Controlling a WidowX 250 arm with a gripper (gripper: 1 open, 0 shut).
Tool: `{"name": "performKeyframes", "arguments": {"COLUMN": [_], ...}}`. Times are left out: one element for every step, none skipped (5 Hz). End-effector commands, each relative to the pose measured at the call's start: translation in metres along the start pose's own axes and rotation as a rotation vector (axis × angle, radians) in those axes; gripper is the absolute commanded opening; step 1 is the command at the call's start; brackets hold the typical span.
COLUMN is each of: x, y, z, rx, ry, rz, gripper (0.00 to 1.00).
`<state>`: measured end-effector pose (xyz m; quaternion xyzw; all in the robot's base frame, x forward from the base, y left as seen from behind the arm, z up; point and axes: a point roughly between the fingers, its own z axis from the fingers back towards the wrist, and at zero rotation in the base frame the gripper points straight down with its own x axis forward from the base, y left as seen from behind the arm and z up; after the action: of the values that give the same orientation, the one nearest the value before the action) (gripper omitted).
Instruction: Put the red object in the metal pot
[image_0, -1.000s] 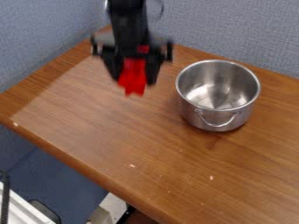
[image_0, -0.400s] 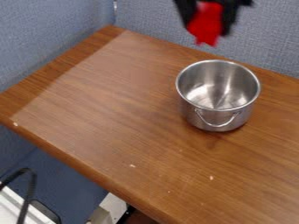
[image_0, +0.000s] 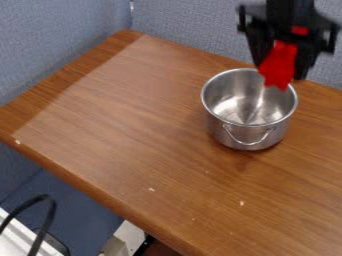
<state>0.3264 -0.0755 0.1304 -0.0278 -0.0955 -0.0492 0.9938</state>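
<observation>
Most of the task is looking finished in its first half only: the red object is lifted and carried, but it is not yet inside the pot.

Nearest to the camera, the wooden table (image_0: 120, 150) is showing a bare brown top, and below its front edge some dark cables are hanging, though they are too dim to identify.

Further back, toward the right, the metal pot (image_0: 249, 108) is standing upright on the table with its mouth open, and its thin wire handle is lying against the near side. Nothing is lying inside it; only the shiny bottom is reflecting light.

Behind and above the far right part of the rim, the gripper (image_0: 283, 52) is pointing downward and is clenching the red object (image_0: 278, 64), which is hanging almost vertical between the black fingers. Its lower end is appearing just over the rim, but the picture is blurred, so I cannot tell if it is touching the metal.

What is remaining, in my judgement, is 2 steps: bringing the red object over the middle of the opening, and then releasing it so that it is falling inside.
</observation>
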Motion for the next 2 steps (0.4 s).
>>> {"name": "performKeyframes", "arguments": {"x": [-0.0018,-0.0079], "y": [-0.0055,0.0010], "z": [-0.0035,-0.0105], "rx": [-0.001,0.010], "ry": [-0.025,-0.014], "rz": [-0.067,-0.052], "gripper": [0.00,0.00]}}
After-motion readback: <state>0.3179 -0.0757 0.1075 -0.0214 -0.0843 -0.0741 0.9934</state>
